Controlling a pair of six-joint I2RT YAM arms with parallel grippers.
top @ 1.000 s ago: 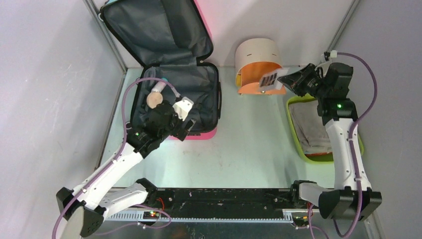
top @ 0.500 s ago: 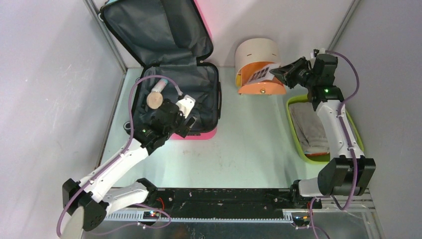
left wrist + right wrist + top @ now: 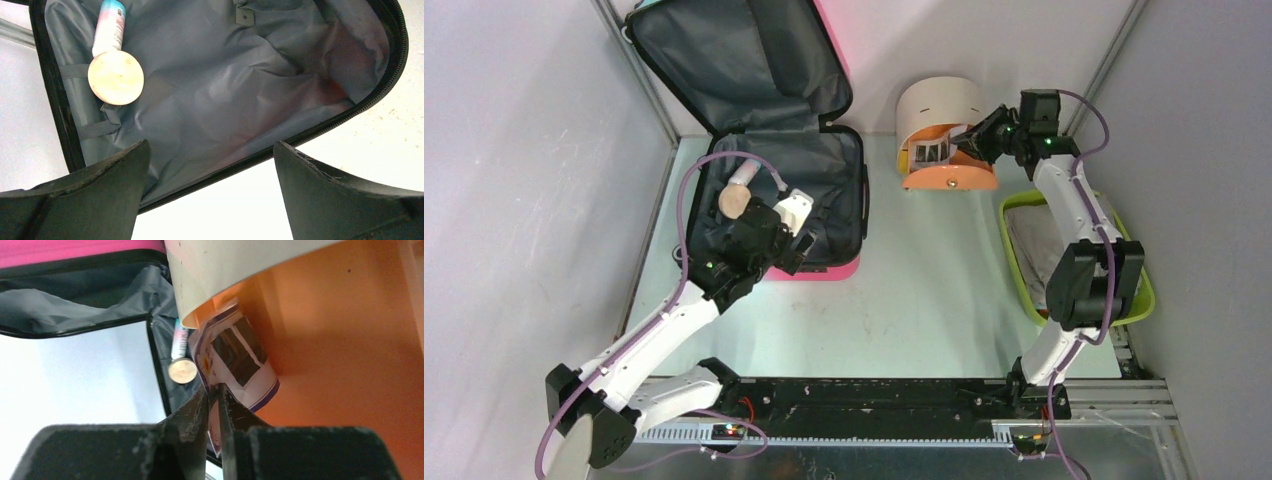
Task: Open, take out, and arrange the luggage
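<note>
The luggage [image 3: 819, 175] lies open at the back left, its lid [image 3: 724, 60] upright against the wall and the grey lining showing. A pink-and-blue tube with a round beige cap [image 3: 736, 192] lies inside; it also shows in the left wrist view [image 3: 115, 75]. My left gripper [image 3: 796, 252] is open and empty, hanging over the suitcase's near zipper edge [image 3: 280, 145]. My right gripper [image 3: 965, 138] is shut on a flat white packet with dark patches [image 3: 237, 352], holding it inside the orange mouth of the beige cylinder [image 3: 939, 105].
A lime-green tray [image 3: 1012, 203] with folded cloth [image 3: 1034, 245] sits at the right under the right arm. The cylinder's orange inside [image 3: 345, 340] fills the right half of the right wrist view. Metal frame posts stand at both back corners.
My right arm has swung left and back, carrying the packet from in front of the cylinder into its orange opening. The left gripper has barely moved.
</note>
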